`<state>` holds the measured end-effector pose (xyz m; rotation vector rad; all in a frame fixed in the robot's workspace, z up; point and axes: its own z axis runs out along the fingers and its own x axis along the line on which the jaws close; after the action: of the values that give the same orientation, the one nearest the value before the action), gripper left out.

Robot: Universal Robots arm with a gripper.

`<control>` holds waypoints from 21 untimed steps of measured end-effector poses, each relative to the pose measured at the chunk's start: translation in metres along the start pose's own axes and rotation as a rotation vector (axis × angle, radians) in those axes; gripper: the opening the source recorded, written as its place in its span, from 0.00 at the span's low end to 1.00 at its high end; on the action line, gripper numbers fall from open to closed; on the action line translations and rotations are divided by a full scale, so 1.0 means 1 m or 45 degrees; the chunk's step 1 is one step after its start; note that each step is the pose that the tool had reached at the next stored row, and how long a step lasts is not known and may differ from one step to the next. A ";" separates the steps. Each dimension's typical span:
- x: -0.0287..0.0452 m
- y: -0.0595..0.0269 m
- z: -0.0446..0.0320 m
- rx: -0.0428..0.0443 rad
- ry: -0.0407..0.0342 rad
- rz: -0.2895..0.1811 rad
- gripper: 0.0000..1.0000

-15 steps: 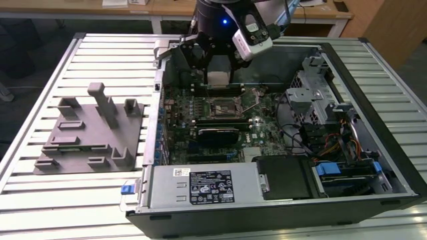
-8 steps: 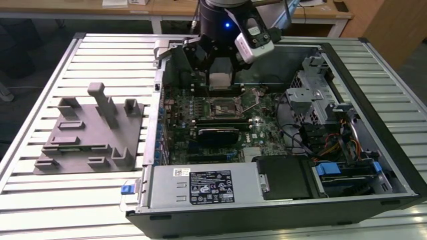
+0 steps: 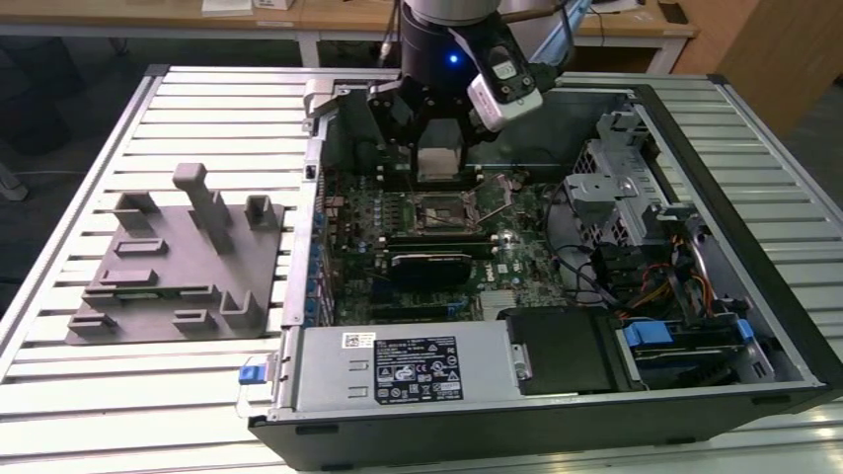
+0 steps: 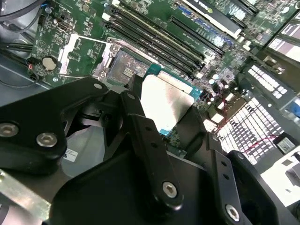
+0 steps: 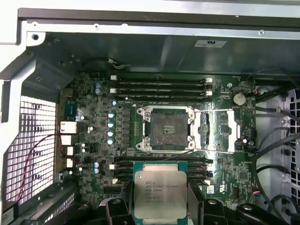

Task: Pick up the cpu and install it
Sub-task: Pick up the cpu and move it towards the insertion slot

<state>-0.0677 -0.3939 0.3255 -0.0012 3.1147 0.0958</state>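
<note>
A: Cpu [image 5: 160, 194] – looks?
B: Flat sq chip, silvery-white metal lid w/ small print, thin teal-green rim. In the first wrist view the lid faces the camera.
A: Where's it at?
B: In the gripper [image 5: 160, 208], up in the air over the motherboard [image 5: 93, 117], inside the open PC case [image 3: 527, 434]. Not seated: near the socket [image 5: 168, 127] but apart from it.
A: Hand state?
B: Closed on the cpu. Black fingers [image 5: 196, 208] pinch two opposite edges, one per side; seen in both wrist views.
A: Arm pose?
B: Exterior view: arm comes down from the top edge, wrist approx vertical, gripper pointing down into the case over the socket area.
A: Counts?
B: 1 arm, 1 gripper, 2 fingers, 1 cpu, 1 socket w/ its frame swung open & dark centre exposed. 1 grey fixture plate [image 3: 172, 267] on the slatted table [image 3: 79, 148], on the exterior view's left of the case, well apart from the cpu.
</note>
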 end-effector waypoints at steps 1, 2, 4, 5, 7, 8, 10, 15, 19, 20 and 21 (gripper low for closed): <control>-0.0006 0.0008 0.0015 0.000 0.0001 0.000 0.54; -0.0011 0.0016 0.0030 0.000 0.0002 0.000 0.54; -0.0021 0.0036 0.0058 0.000 0.0004 0.000 0.54; -0.0024 0.0047 0.0073 0.000 0.0004 0.000 0.54; -0.0028 0.0070 0.0102 0.000 0.0005 0.000 0.54; -0.0030 0.0082 0.0118 0.000 0.0005 0.000 0.54; -0.0034 0.0101 0.0146 0.000 0.0005 0.000 0.54; -0.0048 0.0145 0.0215 0.000 0.0009 0.000 0.54; -0.0063 0.0181 0.0272 0.000 0.0016 0.000 0.54; -0.0066 0.0190 0.0287 0.000 0.0018 0.000 0.54; -0.0071 0.0198 0.0302 0.000 0.0019 0.000 0.54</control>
<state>-0.0599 -0.3722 0.2967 -0.0013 3.1162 0.0953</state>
